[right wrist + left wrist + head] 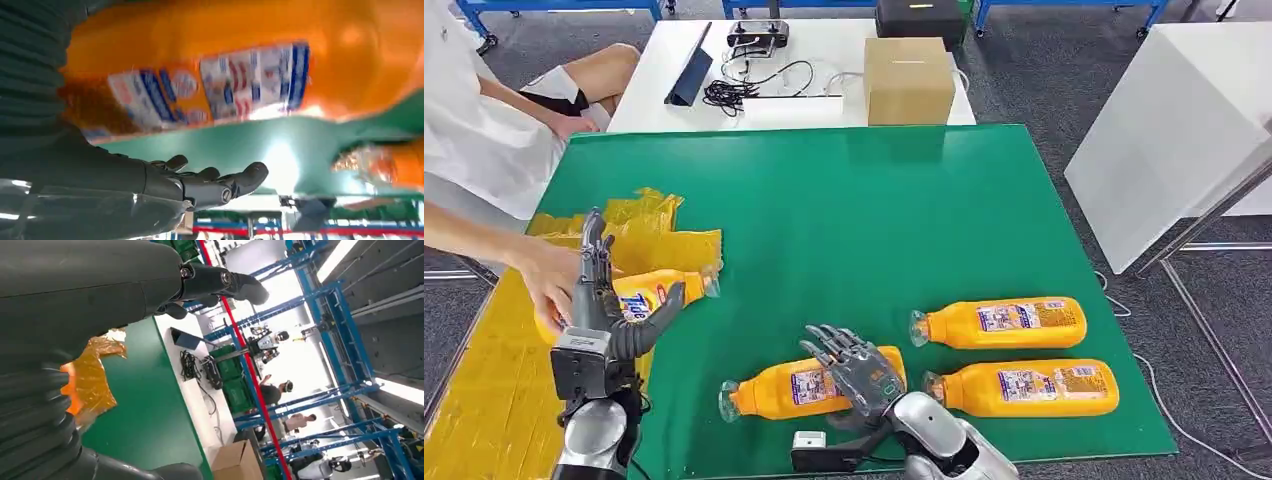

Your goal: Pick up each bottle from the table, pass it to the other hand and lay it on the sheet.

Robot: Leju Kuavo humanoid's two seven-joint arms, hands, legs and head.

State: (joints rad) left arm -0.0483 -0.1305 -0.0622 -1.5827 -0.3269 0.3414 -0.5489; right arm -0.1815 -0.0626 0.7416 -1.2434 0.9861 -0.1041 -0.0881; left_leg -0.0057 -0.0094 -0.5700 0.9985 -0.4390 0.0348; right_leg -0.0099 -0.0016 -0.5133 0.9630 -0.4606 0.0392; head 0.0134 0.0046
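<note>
Several orange bottles with clear caps lie on the green table [844, 220]. One bottle [656, 292] lies on the crinkled yellow sheet [484, 390] at the left, with a person's hand [544, 280] on its base. My left hand [604, 300] stands right beside it, fingers straight up, thumb [662, 308] crossing in front of the bottle without gripping it. My right hand [856, 366] hovers with spread fingers over the near bottle [796, 390], which looms close and blurred as an orange bottle [225, 65] in the right wrist view. Two more bottles [1004, 323] [1024, 388] lie to the right.
A person in white sits at the table's left edge. Behind the green table, a white table [824, 50] carries a cardboard box [909, 80], cables and a tablet. A white cabinet [1164, 130] stands to the right. A small white device [809, 440] is mounted on my right wrist.
</note>
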